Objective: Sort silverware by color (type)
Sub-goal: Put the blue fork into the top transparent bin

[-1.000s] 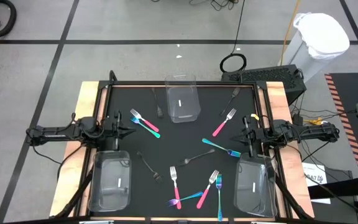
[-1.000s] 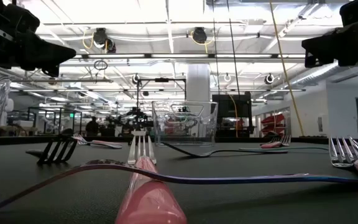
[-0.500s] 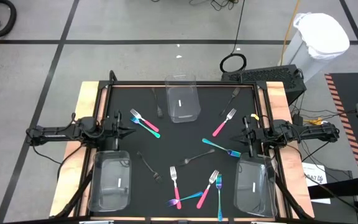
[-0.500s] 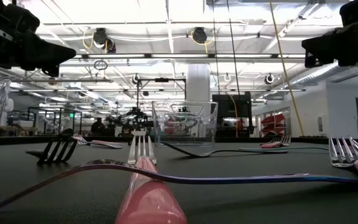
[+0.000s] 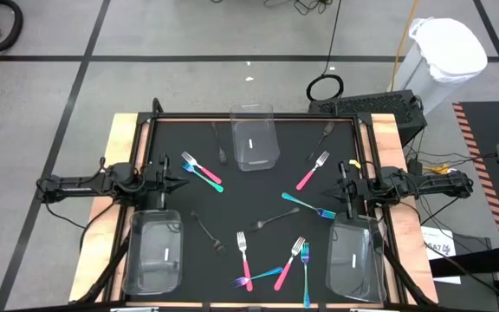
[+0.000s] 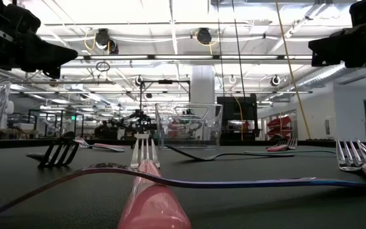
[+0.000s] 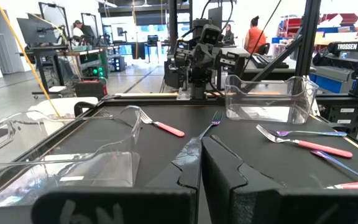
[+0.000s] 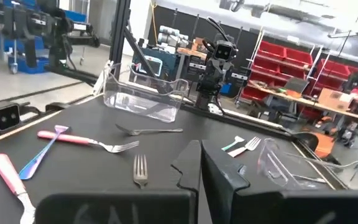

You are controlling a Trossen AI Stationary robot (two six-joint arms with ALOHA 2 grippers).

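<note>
- the left gripper (image 5: 183,184) hangs over the left edge of the black mat (image 5: 258,195), fingers pressed together, holding nothing.
- the right gripper (image 5: 337,191) hangs over the right edge of the mat, fingers pressed together, also holding nothing.
- the forks lie scattered on the mat, none in a bin.
- a pink and teal pair (image 5: 202,172) lies side by side just in front of the left gripper.
- a pink fork (image 5: 312,172) lies near the right gripper, with a dark fork (image 5: 320,139) beyond it toward the far right corner.
- a teal fork (image 5: 306,204) lies just beside the right gripper's tip.
- two dark forks (image 5: 275,218) lie near the mat's middle, another dark one (image 5: 218,141) beside the far bin.
- a cluster of pink and teal forks (image 5: 275,264) lies at the near edge, some crossing each other.
- three clear bins: one at the far middle (image 5: 255,141), one at the near left (image 5: 153,251), one at the near right (image 5: 353,260).
</note>
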